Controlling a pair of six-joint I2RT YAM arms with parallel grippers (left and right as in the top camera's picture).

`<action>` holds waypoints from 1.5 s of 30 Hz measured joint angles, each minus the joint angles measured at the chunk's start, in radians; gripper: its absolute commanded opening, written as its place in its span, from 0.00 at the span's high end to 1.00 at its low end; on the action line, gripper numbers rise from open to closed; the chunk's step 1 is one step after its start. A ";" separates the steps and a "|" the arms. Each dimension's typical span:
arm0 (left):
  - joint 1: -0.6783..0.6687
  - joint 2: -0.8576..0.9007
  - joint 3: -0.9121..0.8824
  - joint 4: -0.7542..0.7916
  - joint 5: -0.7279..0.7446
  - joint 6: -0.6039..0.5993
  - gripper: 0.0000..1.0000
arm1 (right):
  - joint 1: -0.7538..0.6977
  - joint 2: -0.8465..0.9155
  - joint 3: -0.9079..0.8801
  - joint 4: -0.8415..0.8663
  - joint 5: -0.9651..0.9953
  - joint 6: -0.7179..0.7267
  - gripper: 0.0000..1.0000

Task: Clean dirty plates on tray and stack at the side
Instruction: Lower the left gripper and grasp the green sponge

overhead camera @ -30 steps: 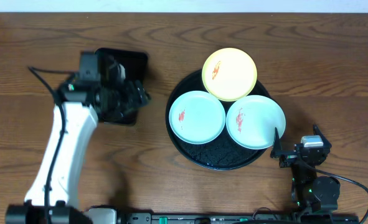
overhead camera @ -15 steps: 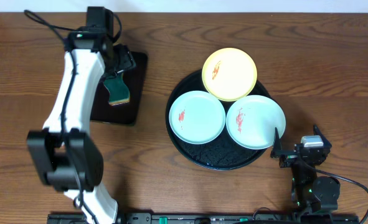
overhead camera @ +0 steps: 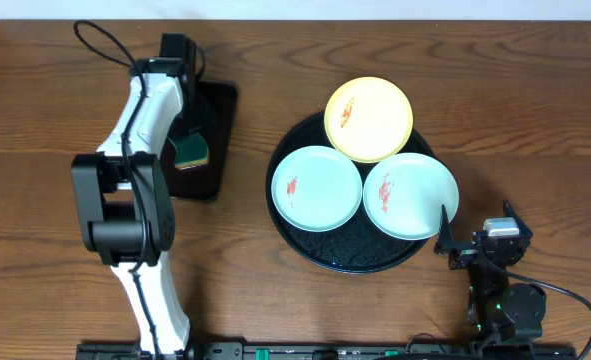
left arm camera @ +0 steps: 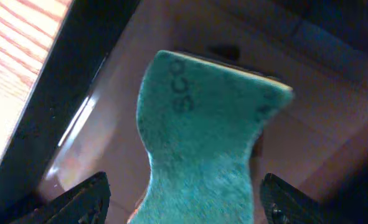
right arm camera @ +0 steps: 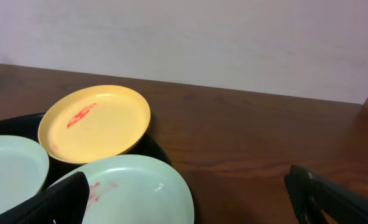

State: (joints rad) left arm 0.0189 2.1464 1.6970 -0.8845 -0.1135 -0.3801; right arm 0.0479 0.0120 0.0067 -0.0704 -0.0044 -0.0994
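Note:
Three plates with red smears lie on the round black tray [overhead camera: 347,262]: a pale yellow one [overhead camera: 368,118] at the back, a mint-white one [overhead camera: 317,187] at the left and a mint-white one [overhead camera: 411,195] at the right. My left gripper [overhead camera: 187,138] is open over a green sponge [overhead camera: 191,151]. In the left wrist view its fingers [left arm camera: 184,202] stand on either side of the sponge [left arm camera: 202,124] with gaps. My right gripper [overhead camera: 475,235] is open and empty beside the tray's right edge. The right wrist view shows its fingers [right arm camera: 184,202], the yellow plate [right arm camera: 96,121] and the right mint plate [right arm camera: 134,183].
The sponge lies in a smaller rectangular black tray [overhead camera: 215,110] at the back left, whose glossy floor [left arm camera: 109,112] shows in the left wrist view. Bare wooden table [overhead camera: 515,110] lies to the right of the round tray. A wall [right arm camera: 202,37] stands behind the table.
My left arm has shifted and lowered at the back left, and its gripper now sits over the sponge in the rectangular tray. The right arm and the plates have not moved.

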 measured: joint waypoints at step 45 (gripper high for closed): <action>0.054 0.010 -0.132 0.159 0.186 0.141 0.56 | 0.000 0.000 0.000 0.000 0.000 0.000 0.01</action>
State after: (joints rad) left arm 0.0727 2.1567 1.5654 -0.7258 0.0723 -0.2390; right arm 0.0479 0.0120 0.0067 -0.0704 -0.0044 -0.0994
